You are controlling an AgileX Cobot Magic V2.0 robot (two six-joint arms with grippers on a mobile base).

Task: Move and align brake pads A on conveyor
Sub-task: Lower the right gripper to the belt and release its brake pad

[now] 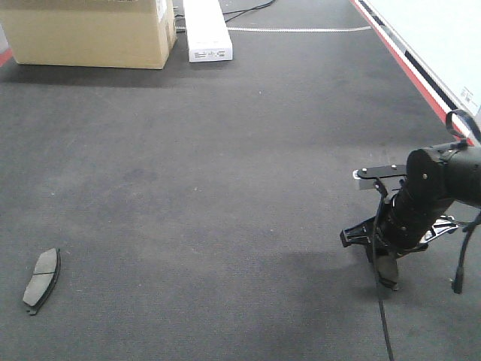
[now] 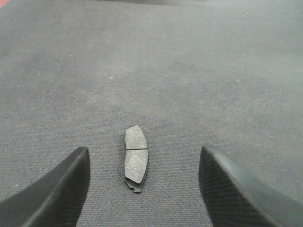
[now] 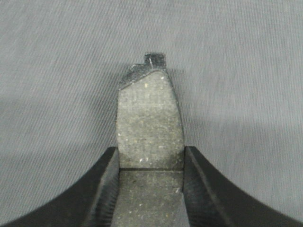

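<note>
One brake pad (image 1: pixel 41 280) lies flat on the dark conveyor (image 1: pixel 225 188) at the lower left. The left wrist view shows this brake pad (image 2: pixel 136 158) lengthwise on the belt, below and between the wide-apart fingers of my open left gripper (image 2: pixel 144 153). My right gripper (image 1: pixel 387 265) hangs low over the belt at the right, shut on a second brake pad (image 3: pixel 149 118). The jaws squeeze that pad's long sides near its centre groove, and its tabbed end sticks out towards the belt. I cannot tell whether it touches the belt.
A cardboard box (image 1: pixel 90 34) and a long white box (image 1: pixel 207 30) stand at the far end of the belt. A red stripe (image 1: pixel 406 64) runs along the right edge, beside a pale surface (image 1: pixel 436 30). A black cable (image 1: pixel 379 301) trails under the right arm.
</note>
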